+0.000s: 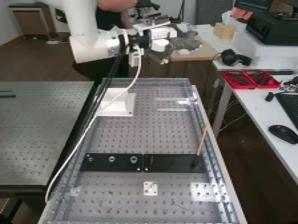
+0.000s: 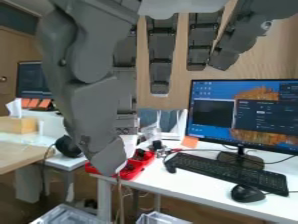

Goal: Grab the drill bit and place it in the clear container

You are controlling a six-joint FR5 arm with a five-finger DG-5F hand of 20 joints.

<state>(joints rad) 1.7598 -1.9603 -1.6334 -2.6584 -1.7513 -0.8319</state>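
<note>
High above the bench's far end, the hand is held out from the arm in the high view. In the wrist view the hand has its fingers straight and apart, with nothing between them and the thumb. Clear, pale-edged plastic, apparently the clear container, lies at the bench's far right, well below the hand. A thin dark sliver rests on the near part of the bench; whether it is the drill bit I cannot tell.
Black plates cross the bench, the left one bearing several round fittings. A thin wooden stick leans at their right end. A white block stands far left, a small white plate nearer. Red trays sit on the side desk.
</note>
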